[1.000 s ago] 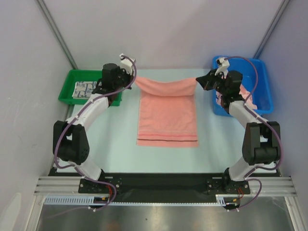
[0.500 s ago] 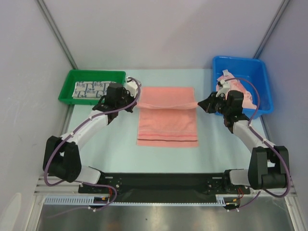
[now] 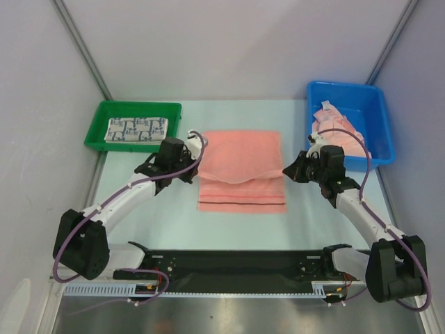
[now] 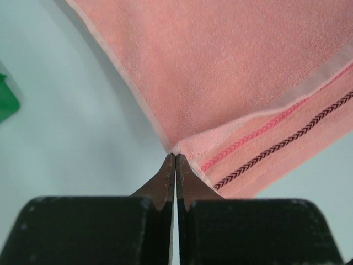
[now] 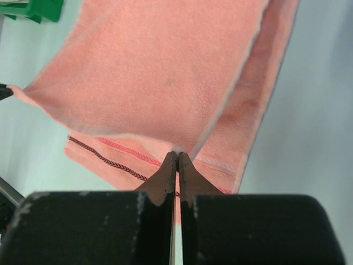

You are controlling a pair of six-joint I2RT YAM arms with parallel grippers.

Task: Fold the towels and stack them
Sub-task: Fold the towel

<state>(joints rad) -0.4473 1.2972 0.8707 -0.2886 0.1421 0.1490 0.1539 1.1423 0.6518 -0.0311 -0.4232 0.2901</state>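
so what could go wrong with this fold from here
The left fingers and right fingers pinch only the very corner tips of the pink towel, so a corner might slip out. The carried edge sags between them and could land wrinkled or crooked against the striped hem.

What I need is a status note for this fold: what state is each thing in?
salmon towel: part-folded, far edge raised over near half.
left gripper: shut on its left corner.
right gripper: shut on its right corner.
patterned towel: folded, in the green bin.
loose towels: crumpled, in the blue bin.
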